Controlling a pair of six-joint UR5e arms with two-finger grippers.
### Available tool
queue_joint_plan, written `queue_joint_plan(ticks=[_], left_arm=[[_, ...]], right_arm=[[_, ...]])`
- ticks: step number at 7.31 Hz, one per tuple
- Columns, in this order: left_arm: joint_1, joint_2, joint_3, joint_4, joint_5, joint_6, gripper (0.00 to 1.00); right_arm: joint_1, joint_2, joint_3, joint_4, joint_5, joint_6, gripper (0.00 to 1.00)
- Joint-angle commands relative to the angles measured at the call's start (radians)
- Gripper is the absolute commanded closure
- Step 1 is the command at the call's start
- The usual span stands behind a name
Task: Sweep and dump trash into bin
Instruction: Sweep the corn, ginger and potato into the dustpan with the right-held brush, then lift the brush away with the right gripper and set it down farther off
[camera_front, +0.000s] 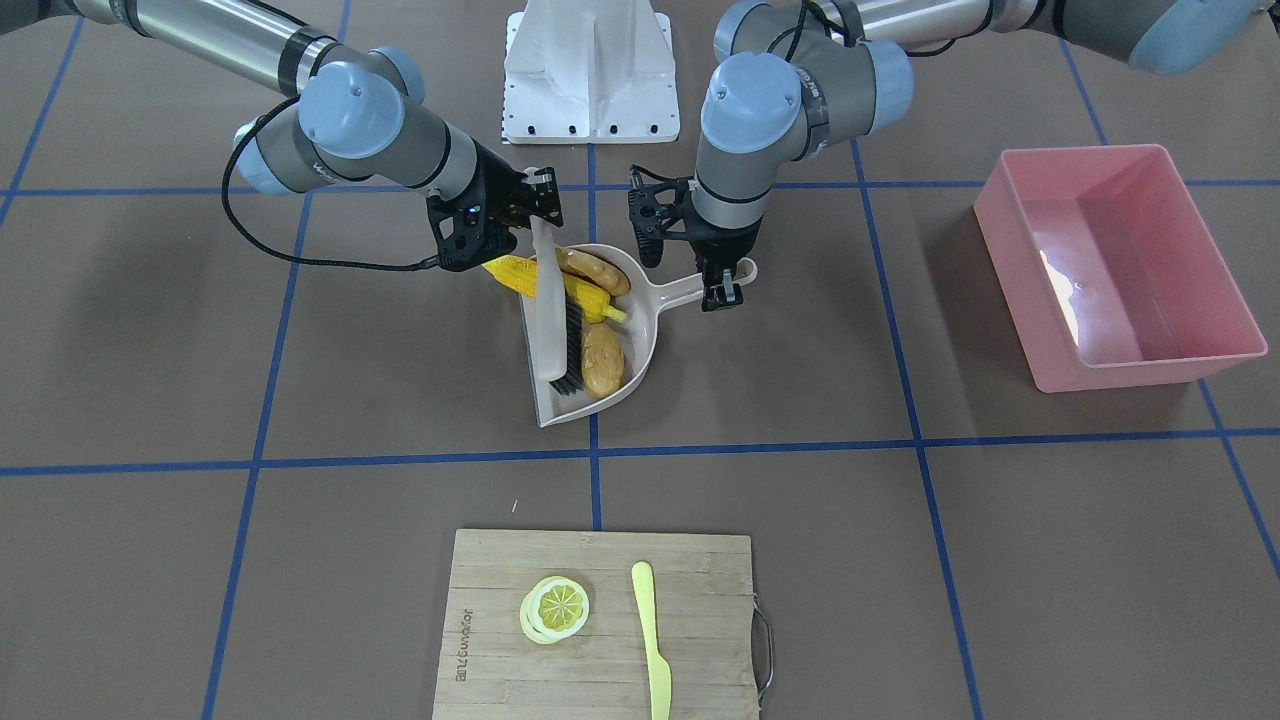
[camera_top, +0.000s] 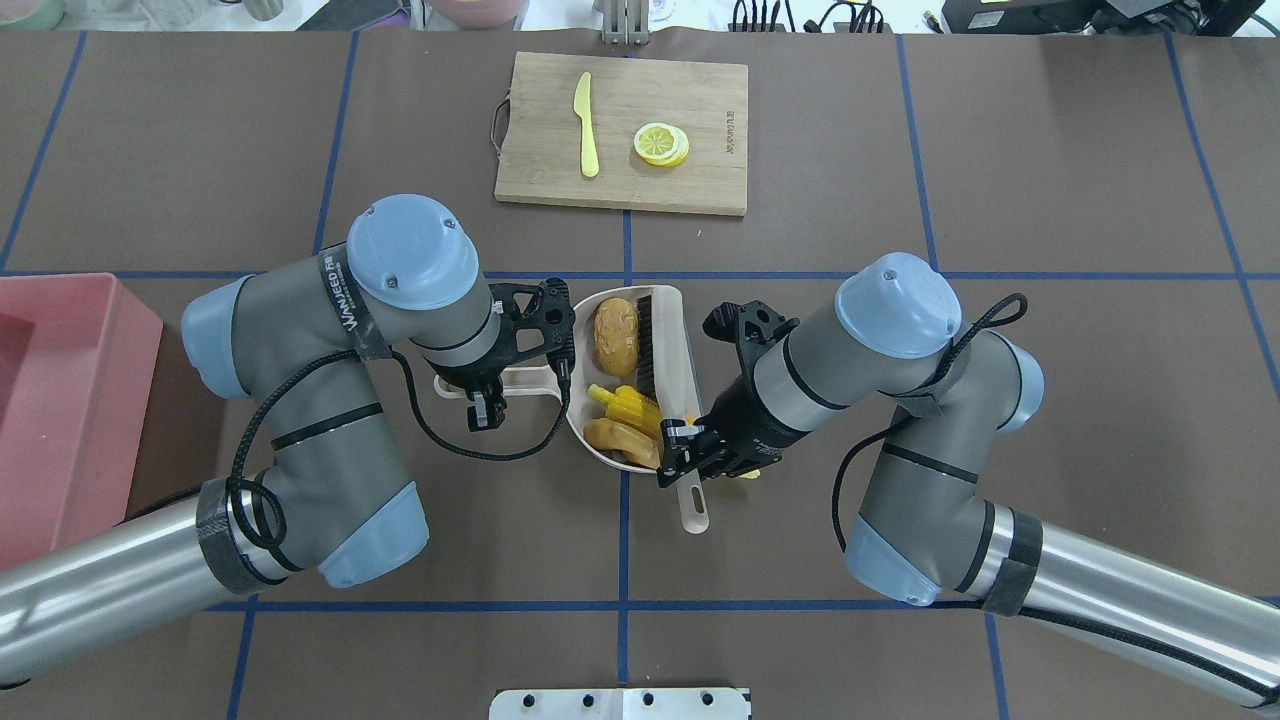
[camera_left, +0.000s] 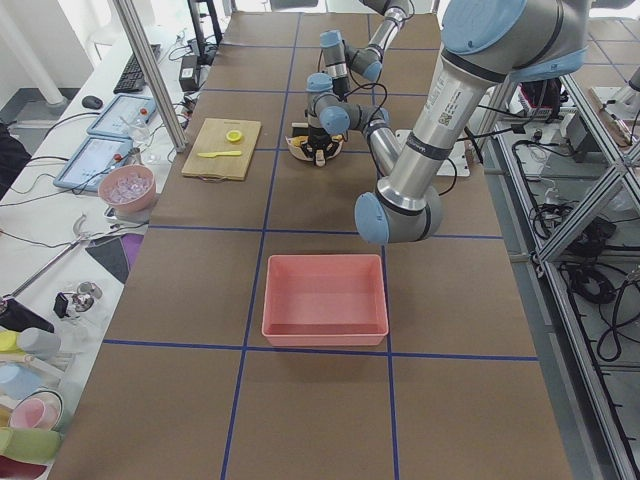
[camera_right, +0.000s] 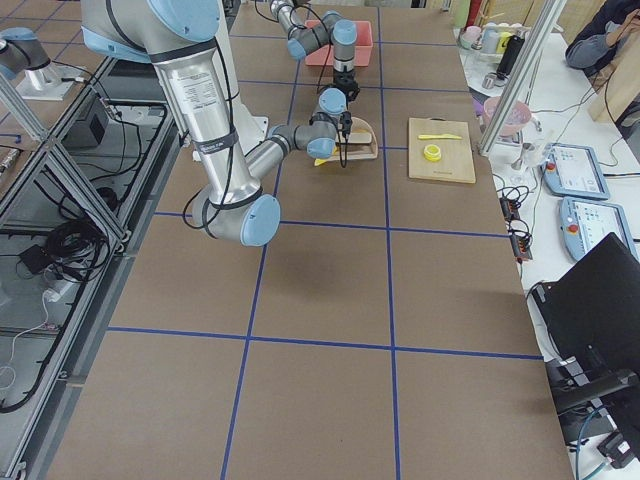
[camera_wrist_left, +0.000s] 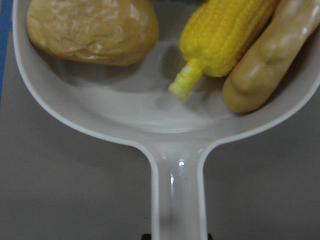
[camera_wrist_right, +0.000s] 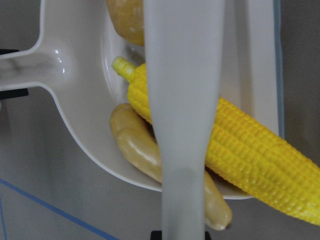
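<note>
The beige dustpan (camera_front: 652, 335) sits mid-table and holds the brown potato (camera_front: 602, 362), the yellow corn cob (camera_front: 515, 272) and the tan ginger root (camera_front: 595, 270). The corn's thick end sticks out over the pan's side rim. My left gripper (camera_front: 722, 290) is shut on the dustpan handle (camera_wrist_left: 177, 195). My right gripper (camera_top: 685, 455) is shut on the white brush handle (camera_wrist_right: 182, 100). The brush's black bristles (camera_front: 570, 340) stand inside the pan beside the potato. The pink bin (camera_front: 1110, 270) stands empty on the robot's left, well away from the pan.
A wooden cutting board (camera_front: 600, 660) lies at the table's far edge with a lemon slice (camera_front: 555, 608) and a pale yellow knife (camera_front: 652, 640) on it. The white robot base (camera_front: 590, 70) stands behind the pan. Bare brown table lies between pan and bin.
</note>
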Motion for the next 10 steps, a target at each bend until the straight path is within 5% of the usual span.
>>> queue_joint_plan(ticks=[1, 4, 6, 8, 10], left_arm=[[0.002, 0.008, 0.004, -0.024, -0.004, 0.001, 1.00], [0.000, 0.044, 0.002, -0.137, -0.001, -0.008, 1.00], [0.000, 0.068, -0.003, -0.218, -0.001, -0.036, 1.00], [0.002, 0.071, 0.000, -0.263, -0.001, -0.071, 1.00], [0.003, 0.093, 0.008, -0.356, 0.001, -0.115, 1.00]], right_arm=[[0.038, -0.009, 0.014, -0.024, 0.017, 0.001, 1.00], [0.128, -0.020, 0.153, -0.255, 0.049, -0.015, 1.00], [0.269, -0.075, 0.164, -0.268, 0.146, -0.083, 1.00], [0.406, -0.168, 0.164, -0.275, 0.198, -0.262, 1.00], [0.501, -0.222, 0.167, -0.411, 0.195, -0.511, 1.00]])
